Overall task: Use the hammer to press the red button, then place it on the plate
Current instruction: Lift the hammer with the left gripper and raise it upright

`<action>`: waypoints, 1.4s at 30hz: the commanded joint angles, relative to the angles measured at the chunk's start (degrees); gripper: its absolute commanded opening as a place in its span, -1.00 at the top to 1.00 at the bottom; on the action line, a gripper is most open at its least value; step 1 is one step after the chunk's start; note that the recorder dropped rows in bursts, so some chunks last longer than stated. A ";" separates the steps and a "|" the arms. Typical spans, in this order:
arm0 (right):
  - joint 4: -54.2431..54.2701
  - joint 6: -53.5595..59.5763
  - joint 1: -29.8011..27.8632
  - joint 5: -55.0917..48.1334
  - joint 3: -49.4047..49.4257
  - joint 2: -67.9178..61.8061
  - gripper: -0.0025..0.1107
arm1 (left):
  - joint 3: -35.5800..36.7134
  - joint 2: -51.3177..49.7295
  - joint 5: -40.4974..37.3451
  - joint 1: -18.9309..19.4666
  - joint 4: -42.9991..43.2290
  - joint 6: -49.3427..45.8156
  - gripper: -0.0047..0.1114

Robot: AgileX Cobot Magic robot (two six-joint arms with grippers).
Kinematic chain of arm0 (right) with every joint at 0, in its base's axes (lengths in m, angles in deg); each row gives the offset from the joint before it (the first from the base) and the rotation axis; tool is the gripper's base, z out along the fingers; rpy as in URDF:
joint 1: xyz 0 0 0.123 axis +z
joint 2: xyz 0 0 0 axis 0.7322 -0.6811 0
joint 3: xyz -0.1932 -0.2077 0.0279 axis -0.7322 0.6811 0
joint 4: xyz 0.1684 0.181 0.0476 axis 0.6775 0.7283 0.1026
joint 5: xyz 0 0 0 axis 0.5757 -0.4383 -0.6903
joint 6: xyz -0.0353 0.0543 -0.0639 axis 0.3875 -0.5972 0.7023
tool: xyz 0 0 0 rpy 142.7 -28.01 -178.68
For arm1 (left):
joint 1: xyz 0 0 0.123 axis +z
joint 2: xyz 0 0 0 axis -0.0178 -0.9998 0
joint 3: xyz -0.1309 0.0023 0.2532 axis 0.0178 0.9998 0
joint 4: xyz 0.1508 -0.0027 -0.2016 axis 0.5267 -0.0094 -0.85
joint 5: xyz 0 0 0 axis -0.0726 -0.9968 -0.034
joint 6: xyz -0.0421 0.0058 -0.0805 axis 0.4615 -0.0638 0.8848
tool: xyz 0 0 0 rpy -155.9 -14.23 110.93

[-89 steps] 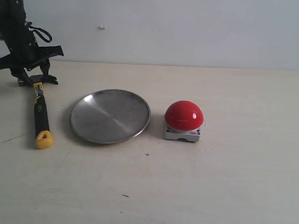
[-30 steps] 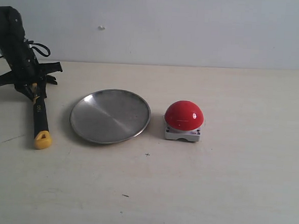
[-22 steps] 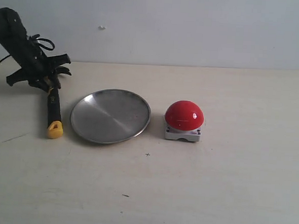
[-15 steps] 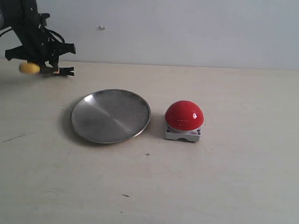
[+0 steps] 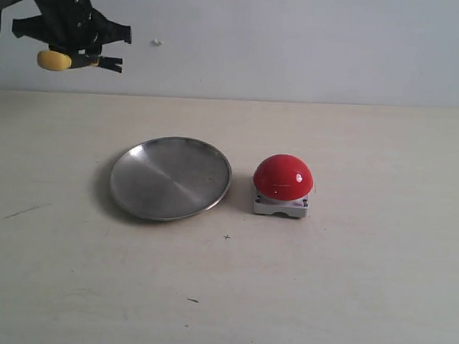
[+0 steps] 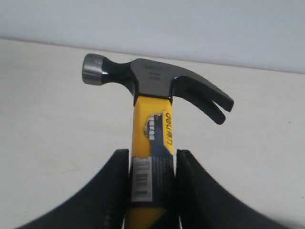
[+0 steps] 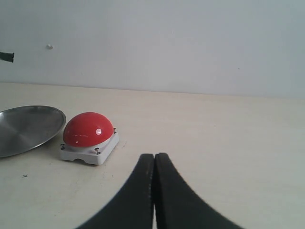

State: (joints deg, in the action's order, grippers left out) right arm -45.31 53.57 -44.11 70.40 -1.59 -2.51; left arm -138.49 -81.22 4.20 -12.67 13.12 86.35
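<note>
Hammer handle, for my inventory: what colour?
The hammer handle is black and yellow; left wrist view.

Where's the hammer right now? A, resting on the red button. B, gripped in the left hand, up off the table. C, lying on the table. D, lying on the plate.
B: the left hand clamps the hammer by its handle, high above the table.

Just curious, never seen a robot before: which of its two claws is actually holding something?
The left gripper: its jaws clamp the hammer by its black-and-yellow handle. The right gripper is pressed shut on nothing.
</note>
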 commanded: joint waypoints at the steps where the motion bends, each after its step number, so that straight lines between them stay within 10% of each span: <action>1: 0.05 0.18 -0.26 0.23 0.31 0.34 0.96 | 0.00 4.69 2.79 -2.53 2.93 0.87 0.92; 10: 0.05 0.27 -0.26 0.23 0.31 0.34 0.96 | 18.39 17.12 12.98 -5.88 14.53 13.76 0.92; 19: 0.05 0.27 -0.26 0.23 0.31 0.34 0.96 | 62.38 41.55 61.46 -5.88 24.58 31.34 0.92; 35: -0.67 0.27 -0.26 3.39 0.31 0.34 0.96 | 82.53 54.42 88.47 -5.66 21.14 25.67 0.92; 42: 8.10 -3.59 -0.26 25.20 0.31 0.34 0.96 | 84.76 54.42 93.17 -5.66 20.74 22.61 0.92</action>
State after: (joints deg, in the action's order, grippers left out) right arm -42.01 52.67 -44.11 88.59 -1.59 -2.51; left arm -53.25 -27.95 92.08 -18.45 35.52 110.30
